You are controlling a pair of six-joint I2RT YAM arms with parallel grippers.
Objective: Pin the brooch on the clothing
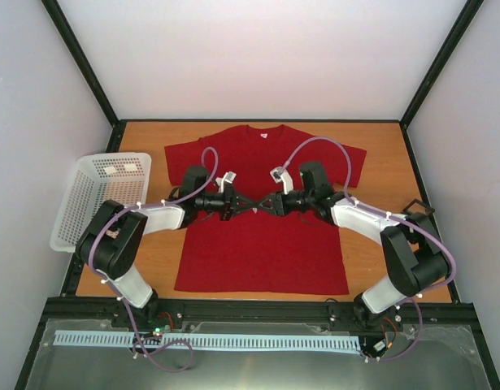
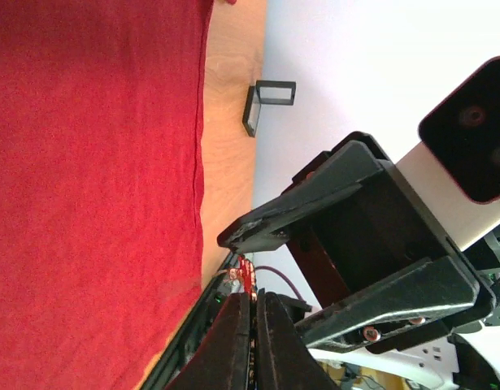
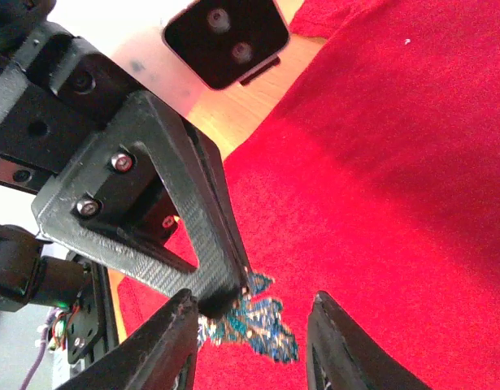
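- The red T-shirt point(image 1: 258, 252) lies flat on the tabletop point(image 1: 388, 187), with bare wood beside both sleeves.
- Above its chest, the left claw point(image 1: 248, 203) is pinched closed on the brooch point(image 3: 250, 321).
- The right claw point(image 1: 267, 203) fingers point(image 3: 164, 349) straddle the brooch; whether they grip it is unclear.
- A white basket point(image 1: 71, 215) stands beyond the shirt's left edge.

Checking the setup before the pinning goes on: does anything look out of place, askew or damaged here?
Mostly tidy. The red T-shirt lies flat, and the left gripper pinches the brooch above it. Only the white basket looks odd: it sits angled and reaches past the left edge of the table.
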